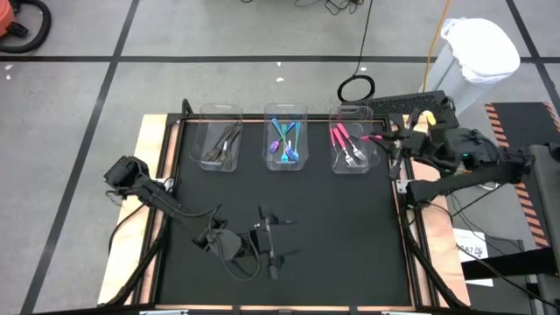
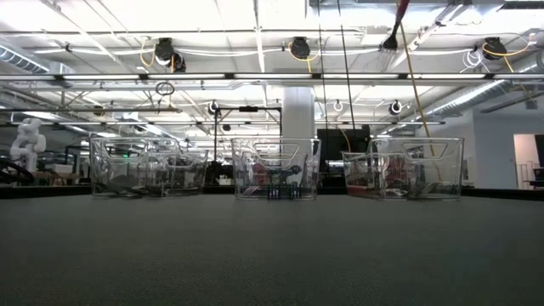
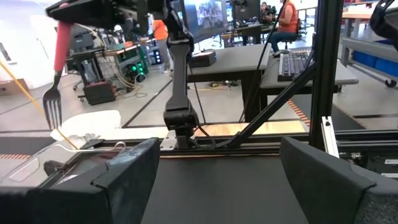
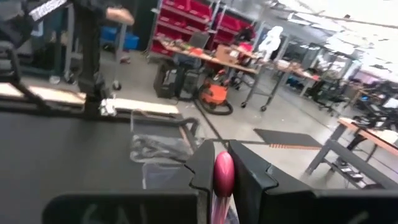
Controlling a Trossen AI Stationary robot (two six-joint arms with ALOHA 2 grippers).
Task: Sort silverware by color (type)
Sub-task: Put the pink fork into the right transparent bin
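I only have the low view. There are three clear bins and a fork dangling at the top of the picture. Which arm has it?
Observer: The right claw is shut on it. It is a pink fork, gripped by the handle with the tines hanging down.
Operator: Is it over a bin?
Observer: In the high view it is at the outer edge of the right-hand bin, the one holding the other pink forks.
Operator: And the other arm?
Observer: The left claw is low at the near middle of the table, open and empty.
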